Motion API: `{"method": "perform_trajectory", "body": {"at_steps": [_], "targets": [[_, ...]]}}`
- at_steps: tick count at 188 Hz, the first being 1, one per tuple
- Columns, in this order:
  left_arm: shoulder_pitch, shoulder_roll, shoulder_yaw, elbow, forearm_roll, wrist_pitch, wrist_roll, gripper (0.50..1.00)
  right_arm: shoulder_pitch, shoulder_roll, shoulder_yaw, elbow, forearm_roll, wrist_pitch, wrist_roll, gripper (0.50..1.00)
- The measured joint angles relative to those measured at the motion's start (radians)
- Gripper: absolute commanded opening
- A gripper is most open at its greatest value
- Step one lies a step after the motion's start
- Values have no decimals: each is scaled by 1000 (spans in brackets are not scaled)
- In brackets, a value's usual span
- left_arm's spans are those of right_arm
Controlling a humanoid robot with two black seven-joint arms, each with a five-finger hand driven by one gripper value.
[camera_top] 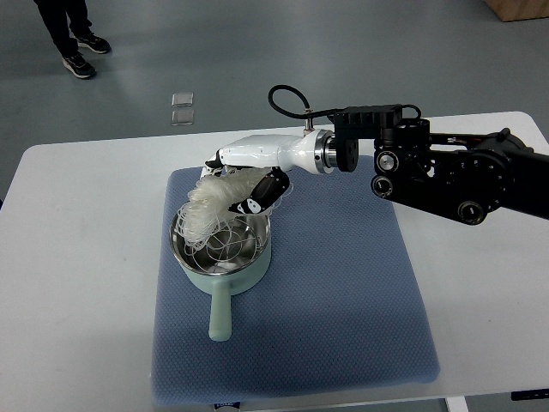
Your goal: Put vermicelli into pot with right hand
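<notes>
Your white right hand with black fingertips [249, 176] reaches in from the right edge and sits over the far rim of the pale green pot with a shiny steel inside and a straight green handle [257, 257], which stands on the blue textured mat [343, 292] covering the white table [77, 257]. The fingers are curled around a pale, translucent bundle of vermicelli [210, 199], so the hand is closed on it rather than spread. What matters for your next move is how that bundle lies relative to the pot: it hangs from the fingers down and toward the left, draping across the far-left part of the rim, with loose loops of strand already lying in the steel bowl. Some of the tangle looks to be outside or right on the rim on the far side, though you cannot tell exactly how much. Judged from this, you would want the hand a little nearer the pot's centre, toward the handle side, before letting go. The left arm does not show at all. A person's legs [73, 34] stand on the floor beyond the table.
</notes>
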Motion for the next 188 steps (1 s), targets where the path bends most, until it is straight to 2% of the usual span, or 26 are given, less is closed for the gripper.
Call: {"method": "perform_trajectory", "body": {"at_steps": [10, 17, 39, 55, 140, 188], "targets": [[0, 0, 0, 0, 0, 0, 0, 1000, -9, 0, -1, 0, 0, -6, 0, 699], [0, 0, 0, 0, 0, 0, 0, 1000, -13, 0, -1, -1, 0, -11, 0, 752], [0, 0, 0, 0, 0, 0, 0, 1000, -21, -2, -1, -5, -1, -18, 0, 823], [0, 0, 1, 0, 0, 0, -1, 1000, -22, -7, -1, -6, 1, -19, 0, 854], [0, 0, 0, 2, 0, -3, -1, 1000, -22, -50, 25, -8, 19, -19, -3, 858], [0, 0, 0, 2, 0, -3, -1, 1000, -114, -92, 192, -63, 201, -26, -35, 858]]}}
